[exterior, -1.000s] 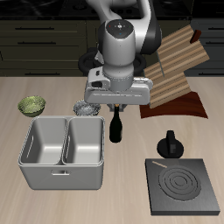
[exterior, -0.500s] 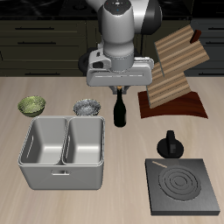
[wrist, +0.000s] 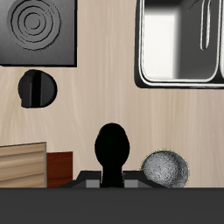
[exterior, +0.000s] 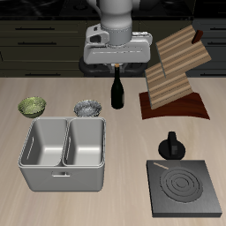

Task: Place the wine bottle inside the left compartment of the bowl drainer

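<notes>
The gripper clamps the neck of the wine bottle, which hangs upright at upper centre of the exterior frame. The bowl drainer sits lower left, apart from the bottle. No label or writing is legible on either.

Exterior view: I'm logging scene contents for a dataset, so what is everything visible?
wine bottle: 1, near-black, hanging in the hand, behind the drainer
bowl drainer: 1, light grey, two wells, near the table's front edge
small bowl: 1, grey, behind the drainer
green bowl: 1, behind the drainer
stove knob: 1, black, bar-gripped, behind the plate
plate: 1, dark, spiral rings, front
wooden rack: 1, brown, farther back
hand: 1, grey, shut on the bottle's neck
</notes>
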You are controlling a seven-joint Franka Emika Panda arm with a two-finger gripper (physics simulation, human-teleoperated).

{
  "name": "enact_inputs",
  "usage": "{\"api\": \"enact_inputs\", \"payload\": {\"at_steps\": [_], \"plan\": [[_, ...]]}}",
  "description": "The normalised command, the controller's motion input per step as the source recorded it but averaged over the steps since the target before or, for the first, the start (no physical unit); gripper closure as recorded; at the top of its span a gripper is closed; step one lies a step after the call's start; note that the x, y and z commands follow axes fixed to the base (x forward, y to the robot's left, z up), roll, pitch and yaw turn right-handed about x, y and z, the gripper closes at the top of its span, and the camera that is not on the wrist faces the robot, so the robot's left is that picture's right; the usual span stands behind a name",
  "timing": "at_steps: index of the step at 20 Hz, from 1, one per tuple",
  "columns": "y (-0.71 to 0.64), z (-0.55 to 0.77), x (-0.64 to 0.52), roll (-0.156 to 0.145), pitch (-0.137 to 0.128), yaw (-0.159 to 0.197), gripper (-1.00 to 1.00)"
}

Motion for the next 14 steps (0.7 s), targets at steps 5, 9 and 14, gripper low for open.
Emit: {"api": "enact_inputs", "payload": {"at_steps": [5,9,14], "plan": [[-0.10,0.29,-0.11,-0.016,-0.022,0.015,1.00],[-0.09,0.11,-0.02,-0.016,0.002,0.006,1.00],[-0.06,0.28,0.02,-0.016,-0.020,0.013,1.00]]}}
